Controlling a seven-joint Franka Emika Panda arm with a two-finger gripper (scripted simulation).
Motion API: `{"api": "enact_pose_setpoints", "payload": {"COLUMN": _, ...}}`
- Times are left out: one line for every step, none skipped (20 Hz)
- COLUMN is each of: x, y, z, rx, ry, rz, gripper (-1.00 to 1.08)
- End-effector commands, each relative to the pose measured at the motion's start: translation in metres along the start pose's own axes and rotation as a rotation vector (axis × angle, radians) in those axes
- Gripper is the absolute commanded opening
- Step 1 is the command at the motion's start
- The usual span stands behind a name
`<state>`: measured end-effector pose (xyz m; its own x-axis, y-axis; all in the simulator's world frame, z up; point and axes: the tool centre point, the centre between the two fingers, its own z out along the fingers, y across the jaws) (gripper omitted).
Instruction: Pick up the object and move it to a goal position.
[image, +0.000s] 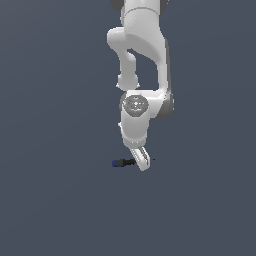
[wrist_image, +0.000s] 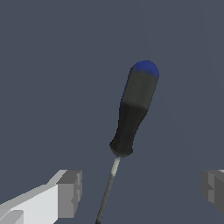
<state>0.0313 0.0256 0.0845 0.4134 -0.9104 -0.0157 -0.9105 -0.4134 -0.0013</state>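
Grey floor (image: 50, 200), tool (wrist_image: 140, 188) wide open w/ screwdriver (wrist_image: 133, 109) shaft betw. fingers (wrist_image: 70, 194)

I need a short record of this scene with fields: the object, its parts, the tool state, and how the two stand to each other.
object: screwdriver, lying on the grey floor
parts: blue butt end, black handle, thin grey shaft
tool: open, fingers wide apart
relation: the shaft passes between the fingers; no contact visible
exterior view: handle sticks out toward that view's left of the tool
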Motion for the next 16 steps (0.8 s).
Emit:
{"api": "enact_pose_setpoints", "payload": {"x": 0.000, "y": -0.002, "z": 0.004, "rx": 0.000, "ry": 0.003, "rz": 0.066, "gripper": 1.00}}
{"api": "enact_pose_setpoints", "payload": {"x": 0.000, "y": -0.003, "z": 0.006, "rx": 0.000, "ry": 0.004, "rz": 0.090, "gripper": 1.00}}
{"api": "enact_pose_setpoints", "payload": {"x": 0.000, "y": -0.004, "z": 0.008, "rx": 0.000, "ry": 0.006, "rz": 0.112, "gripper": 1.00}}
{"api": "enact_pose_setpoints", "payload": {"x": 0.000, "y": -0.004, "z": 0.009, "rx": 0.000, "ry": 0.007, "rz": 0.133, "gripper": 1.00}}
{"api": "enact_pose_setpoints", "payload": {"x": 0.000, "y": -0.005, "z": 0.010, "rx": 0.000, "ry": 0.008, "rz": 0.153, "gripper": 1.00}}
{"api": "enact_pose_setpoints", "payload": {"x": 0.000, "y": -0.006, "z": 0.012, "rx": 0.000, "ry": 0.009, "rz": 0.171, "gripper": 1.00}}
{"api": "enact_pose_setpoints", "payload": {"x": 0.000, "y": -0.006, "z": 0.013, "rx": 0.000, "ry": 0.010, "rz": 0.188, "gripper": 1.00}}
{"api": "enact_pose_setpoints", "payload": {"x": 0.000, "y": -0.007, "z": 0.014, "rx": 0.000, "ry": 0.011, "rz": 0.203, "gripper": 1.00}}
{"api": "enact_pose_setpoints", "payload": {"x": 0.000, "y": -0.007, "z": 0.015, "rx": 0.000, "ry": 0.012, "rz": 0.217, "gripper": 1.00}}
{"api": "enact_pose_setpoints", "payload": {"x": 0.000, "y": -0.007, "z": 0.016, "rx": 0.000, "ry": 0.012, "rz": 0.230, "gripper": 1.00}}
{"api": "enact_pose_setpoints", "payload": {"x": 0.000, "y": -0.008, "z": 0.016, "rx": 0.000, "ry": 0.013, "rz": 0.241, "gripper": 1.00}}
{"api": "enact_pose_setpoints", "payload": {"x": 0.000, "y": -0.008, "z": 0.017, "rx": 0.001, "ry": 0.014, "rz": 0.251, "gripper": 1.00}}
{"api": "enact_pose_setpoints", "payload": {"x": 0.001, "y": -0.008, "z": 0.018, "rx": 0.001, "ry": 0.014, "rz": 0.260, "gripper": 1.00}}
{"api": "enact_pose_setpoints", "payload": {"x": 0.001, "y": -0.009, "z": 0.018, "rx": 0.001, "ry": 0.015, "rz": 0.268, "gripper": 1.00}}
{"api": "enact_pose_setpoints", "payload": {"x": 0.001, "y": -0.009, "z": 0.019, "rx": 0.001, "ry": 0.015, "rz": 0.274, "gripper": 1.00}}
{"api": "enact_pose_setpoints", "payload": {"x": 0.001, "y": -0.009, "z": 0.019, "rx": 0.001, "ry": 0.015, "rz": 0.278, "gripper": 1.00}}
